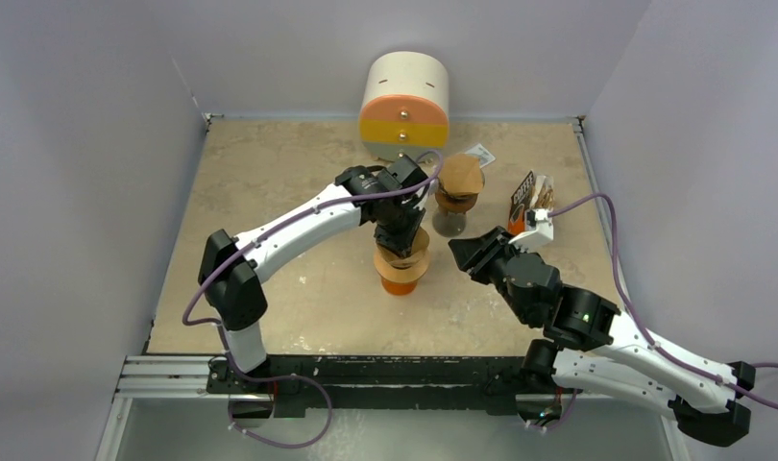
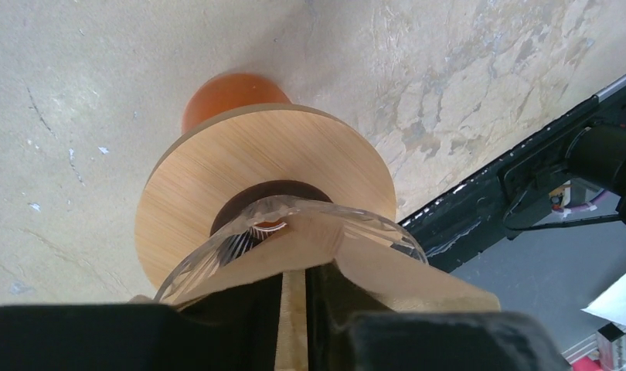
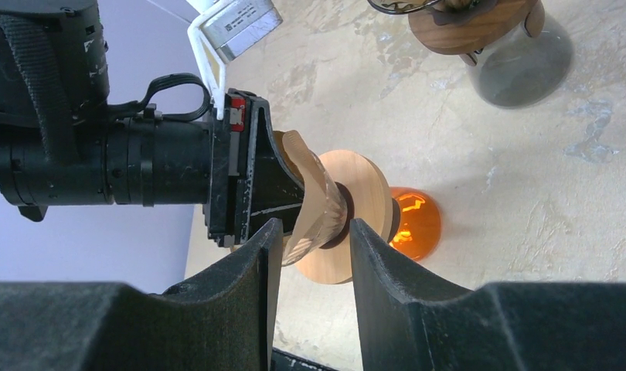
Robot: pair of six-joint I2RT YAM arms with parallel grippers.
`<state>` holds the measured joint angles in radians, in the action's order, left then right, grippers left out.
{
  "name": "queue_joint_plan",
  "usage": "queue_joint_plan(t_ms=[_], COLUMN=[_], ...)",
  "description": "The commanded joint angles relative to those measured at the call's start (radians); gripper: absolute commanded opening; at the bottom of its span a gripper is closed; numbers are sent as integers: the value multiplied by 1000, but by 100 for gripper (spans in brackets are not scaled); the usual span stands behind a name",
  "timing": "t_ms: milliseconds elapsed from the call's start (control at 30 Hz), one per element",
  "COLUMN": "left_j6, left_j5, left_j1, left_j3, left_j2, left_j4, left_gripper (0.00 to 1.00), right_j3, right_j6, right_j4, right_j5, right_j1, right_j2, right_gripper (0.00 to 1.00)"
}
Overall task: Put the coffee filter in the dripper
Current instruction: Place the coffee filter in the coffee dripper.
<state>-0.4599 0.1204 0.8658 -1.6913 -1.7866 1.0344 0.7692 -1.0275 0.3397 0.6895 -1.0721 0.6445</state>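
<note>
two black fingers (image 2: 418,344) of the left jaws clench the folded seam of the paper filter (image 2: 379,267), holding it at the mouth of the glass dripper (image 2: 209,259). the paper's lower part seems to sit inside the ribbed cone, with its upper edge above the rim. the dripper rests in a wooden collar (image 2: 256,178) on an orange cup (image 2: 233,97) on the counter (image 2: 78,116). the right jaws stand spread and empty just beside the dripper, touching nothing. i judge the task mostly done: the filter is at the dripper but neither seated nor released. what is left is to press it down, let go and lift clear.
</note>
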Motion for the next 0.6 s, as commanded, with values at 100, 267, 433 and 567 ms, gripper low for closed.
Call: queue_joint_plan(t_ms=[100, 267, 433, 567], left_j6=[12, 11, 0, -3], left_j5=[22, -9, -30, -33], left_j1=[14, 32, 49, 56], left_j3=[-74, -80, -63, -44], left_j2=[-20, -38, -38, -35], left_j4=[41, 58, 54, 46], left_gripper=[2, 0, 0, 6], right_j3=[7, -4, -6, -6], right_j6=[-8, -17, -18, -17], right_j4=[-4, -1, 7, 13], right_j5=[25, 24, 25, 24], right_j1=[3, 3, 4, 4], right_j2=[-10, -16, -22, -27], right_gripper=[40, 40, 40, 40])
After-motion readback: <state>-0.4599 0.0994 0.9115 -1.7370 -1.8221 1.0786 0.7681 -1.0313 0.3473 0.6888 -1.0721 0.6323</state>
